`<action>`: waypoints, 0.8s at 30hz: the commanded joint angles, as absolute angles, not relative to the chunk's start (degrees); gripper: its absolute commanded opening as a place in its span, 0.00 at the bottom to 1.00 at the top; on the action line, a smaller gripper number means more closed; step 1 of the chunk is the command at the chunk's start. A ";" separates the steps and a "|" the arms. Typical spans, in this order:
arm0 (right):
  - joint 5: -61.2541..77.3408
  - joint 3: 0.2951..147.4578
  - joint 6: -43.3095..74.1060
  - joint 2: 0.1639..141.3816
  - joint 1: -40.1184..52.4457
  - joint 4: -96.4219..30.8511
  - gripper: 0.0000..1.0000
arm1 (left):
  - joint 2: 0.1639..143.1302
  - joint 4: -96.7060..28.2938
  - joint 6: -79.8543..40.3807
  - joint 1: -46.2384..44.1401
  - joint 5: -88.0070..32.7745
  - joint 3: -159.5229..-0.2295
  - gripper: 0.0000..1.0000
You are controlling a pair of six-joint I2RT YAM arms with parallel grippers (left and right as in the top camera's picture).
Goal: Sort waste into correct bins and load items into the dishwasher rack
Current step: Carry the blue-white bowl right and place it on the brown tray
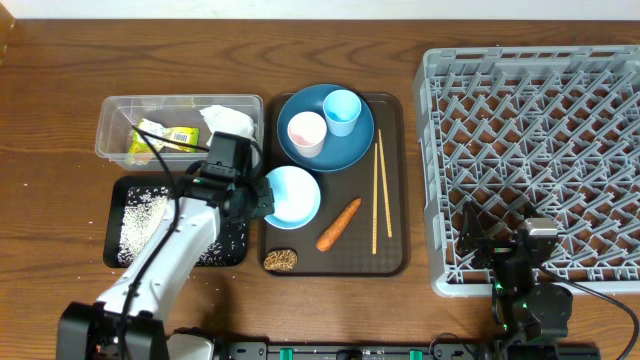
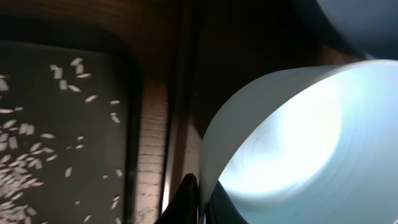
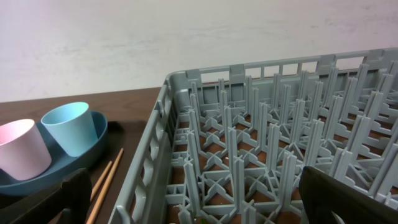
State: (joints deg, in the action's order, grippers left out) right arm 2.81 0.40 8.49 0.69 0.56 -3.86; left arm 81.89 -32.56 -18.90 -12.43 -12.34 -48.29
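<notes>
Bowl (image 1: 295,195): pale blue-white, mouth facing up, on the left part of the dark brown serving tray (image 1: 395,215), just below the blue plate (image 1: 350,152).
Left gripper (image 1: 260,200): clenched on the bowl's left rim; whether the bowl is lifted off the serving tray cannot be told.
Hidden: in the overhead view the left wrist covers its own fingers. The left wrist view shows two dark fingertips (image 2: 186,198) at the bottom edge, one on each side of the rim, and the bowl runs out of that frame at right and bottom.
Right gripper (image 3: 205,198): released, fingers wide apart at the lower corners of its view, holding nothing, at the near edge of the dishwasher rack (image 1: 540,130).
Cut off: the rack's right side leaves the overhead frame; the pink cup (image 1: 306,132) is clipped at the left edge of the right wrist view.
Around: the pink cup and the light-blue cup (image 1: 342,110) stand on the plate. The black tray (image 1: 110,235) with rice grains (image 1: 140,220) lies left of the bowl. The clear tub (image 1: 108,130) above it holds the snack wrapper (image 1: 165,138) and the napkin (image 1: 228,122).
In the way: the left arm crosses the black tray's right half.
Axes: the chopsticks (image 1: 380,195) run top to bottom along the serving tray's right side. The carrot (image 1: 338,224) slants from lower left to upper right, between bowl and chopsticks. The biscuit piece (image 1: 281,260) sits at the serving tray's lower left corner.
</notes>
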 commanded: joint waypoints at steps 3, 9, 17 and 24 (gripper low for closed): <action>2.83 0.30 8.08 0.38 0.38 -4.05 0.99 | 84.31 -31.46 -15.86 -13.47 -12.86 -49.74 0.06; 2.83 0.30 8.08 0.38 0.38 -4.05 0.99 | 84.71 -29.47 -12.58 -13.47 -12.86 -49.74 0.06; 2.83 0.30 8.08 0.38 0.38 -4.05 0.99 | 84.73 -27.94 -12.23 -13.47 -12.86 -49.74 0.17; 2.83 0.30 8.08 0.38 0.38 -4.05 0.99 | 84.31 -28.73 -12.25 -13.47 -12.88 -49.87 0.38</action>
